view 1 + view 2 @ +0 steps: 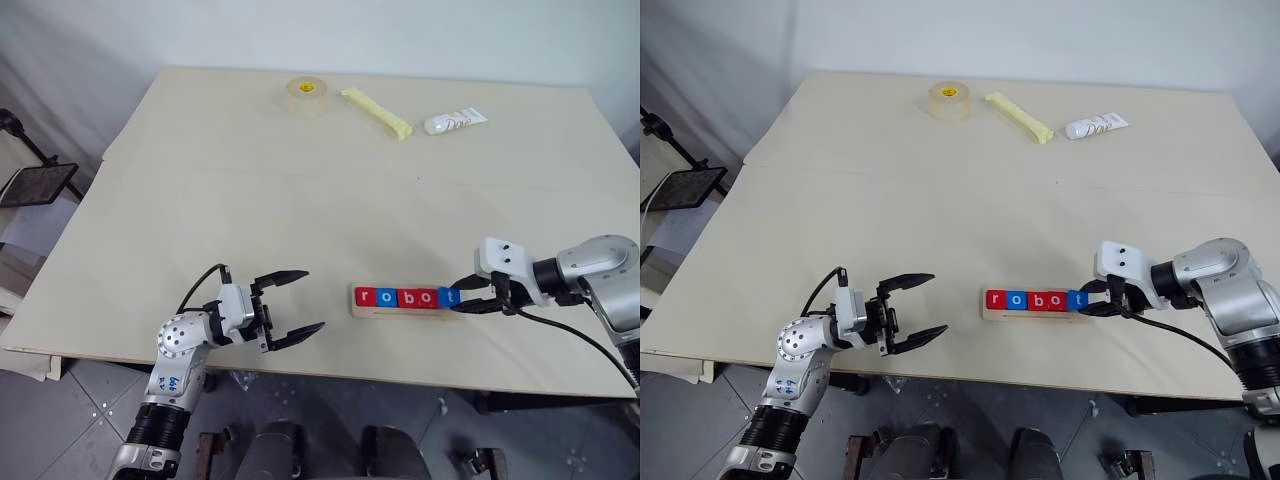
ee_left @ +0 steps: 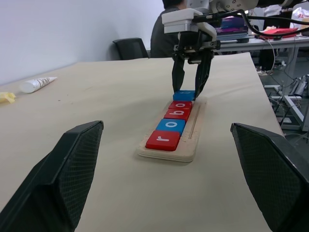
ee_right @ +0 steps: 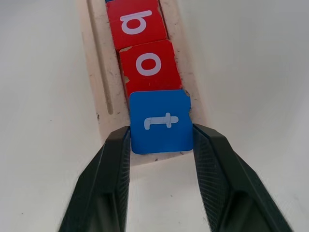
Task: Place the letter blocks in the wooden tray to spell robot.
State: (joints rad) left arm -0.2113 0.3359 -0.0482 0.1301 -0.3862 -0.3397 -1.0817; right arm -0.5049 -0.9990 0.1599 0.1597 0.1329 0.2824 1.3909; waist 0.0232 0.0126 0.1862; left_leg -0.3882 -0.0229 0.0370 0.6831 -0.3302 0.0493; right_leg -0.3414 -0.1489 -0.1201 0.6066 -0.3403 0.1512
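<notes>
Five letter blocks (image 1: pixel 410 297) are seated in the wooden tray (image 1: pixel 400 311) near the worktop (image 1: pixel 300 180) front edge, spelling robot. Right gripper (image 3: pixel 161 140) fingers flank the blue t (image 3: pixel 161 121), barely parted; grip uncertain. Straight retreat advised, t left undisturbed. Left gripper (image 1: pixel 290 310) hangs wide open, empty. Tape roll (image 1: pixel 306 93), yellow stick (image 1: pixel 377 112), tube (image 1: pixel 455 121) lie far off, nothing obstructed.

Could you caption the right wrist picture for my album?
Right gripper flanks the blue t block, last in the wooden tray.
</notes>
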